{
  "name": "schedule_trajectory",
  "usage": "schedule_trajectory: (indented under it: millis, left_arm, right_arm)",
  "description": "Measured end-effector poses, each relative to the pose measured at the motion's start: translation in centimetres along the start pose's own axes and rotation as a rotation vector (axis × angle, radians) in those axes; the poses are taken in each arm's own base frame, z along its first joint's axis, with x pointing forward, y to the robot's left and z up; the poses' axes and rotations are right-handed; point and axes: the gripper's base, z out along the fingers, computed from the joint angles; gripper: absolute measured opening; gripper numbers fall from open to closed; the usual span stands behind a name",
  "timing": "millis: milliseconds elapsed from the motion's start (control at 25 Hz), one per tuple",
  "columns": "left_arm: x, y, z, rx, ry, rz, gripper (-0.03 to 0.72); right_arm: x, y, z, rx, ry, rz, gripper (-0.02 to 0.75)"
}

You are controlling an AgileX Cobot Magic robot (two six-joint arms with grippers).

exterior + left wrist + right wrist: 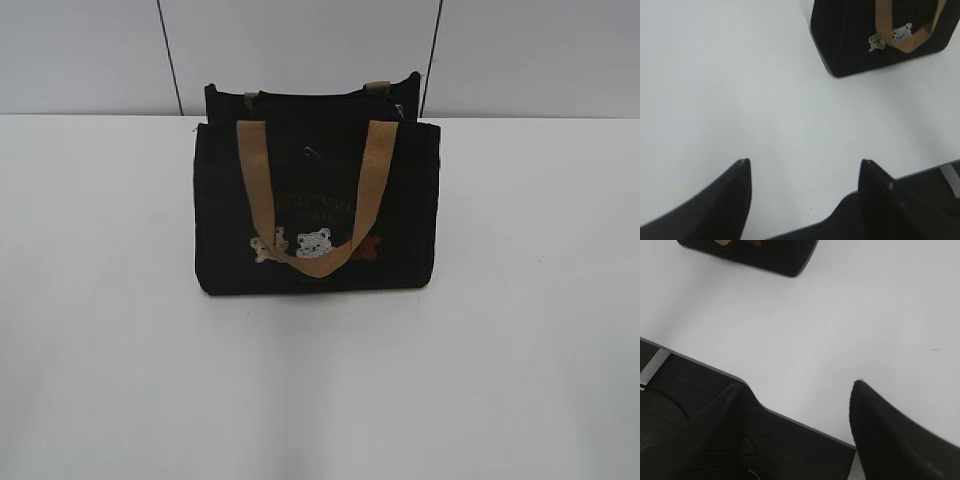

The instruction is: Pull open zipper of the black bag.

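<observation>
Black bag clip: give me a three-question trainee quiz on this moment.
1. True or false: the left gripper holds the zipper.
2. The tan handle on the bag front: A) stands upright B) hangs down over the front C) lies on the table.
3. Fill in: both grippers, including the right gripper, are ____.

Key: 1 false; 2 B; 3 open.

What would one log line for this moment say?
bag: upright on table | zipper: untouched | left gripper: open, empty, away from bag | right gripper: open, empty, away from bag
</observation>
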Motion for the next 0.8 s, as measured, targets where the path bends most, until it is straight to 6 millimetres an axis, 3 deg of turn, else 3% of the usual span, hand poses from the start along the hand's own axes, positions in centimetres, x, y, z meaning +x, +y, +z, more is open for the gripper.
schedule_trajectory:
  millis: [280, 800]
  left_arm:
    - [1.8, 0.0, -0.2, -0.042, -0.048, 0.019, 0.503]
    - [1.8, 0.6, 0.0, -0.097, -0.069, -0.031, 0.503]
  right_arm:
    - [0.5, -0.4, -0.3, 0.058, -0.036, 0.003, 0.481]
    - [0.6, -1.2, 0.4, 0.143, -0.051, 0.048, 0.48]
